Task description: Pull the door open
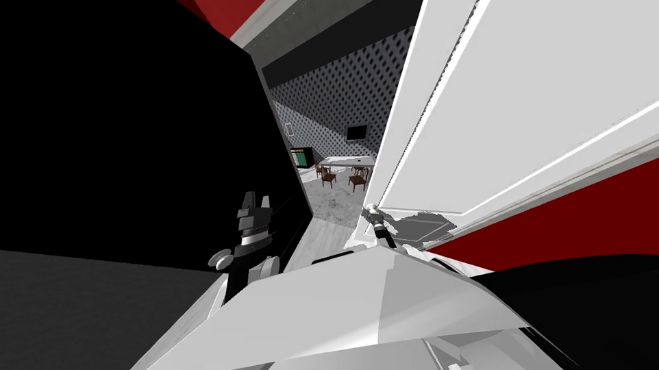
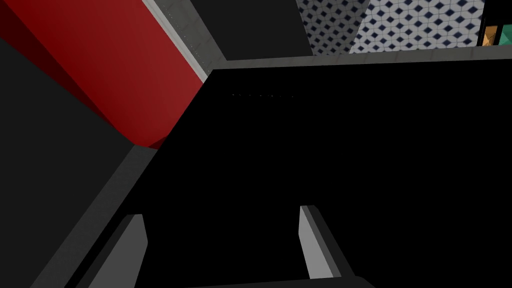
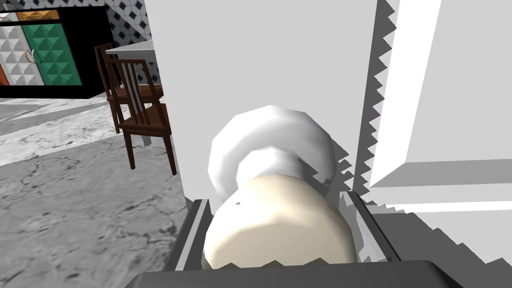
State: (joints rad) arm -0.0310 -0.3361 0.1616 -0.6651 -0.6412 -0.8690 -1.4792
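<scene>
Door (image 1: 523, 83) first: where is it standing?
— It is rising on my right as a white panelled slab, standing ajar. Past its edge a room with a grey marbled floor (image 3: 75, 200) is showing.

And your right gripper?
— My right gripper (image 3: 282, 232) is pinching the knob (image 3: 280, 220), with one finger pressing each side of its cream ball. The white collar (image 3: 270, 135) behind the ball is sitting against the door's face, close to the door's edge.

What is showing beyond that edge?
— Two brown chairs (image 3: 142, 115) are standing at a pale bench (image 3: 132, 48). A green cabinet (image 3: 50, 55) is sitting farther back, beside a patterned wall (image 3: 127, 20).

And the left one?
— My left gripper (image 2: 223, 247) is hanging with its fingers spread, holding nothing and pointing at a black area (image 2: 325, 150). In the head view it is sitting to the left of the gap, well apart from the knob. A red wall (image 2: 115, 65) is running alongside that black area.
</scene>
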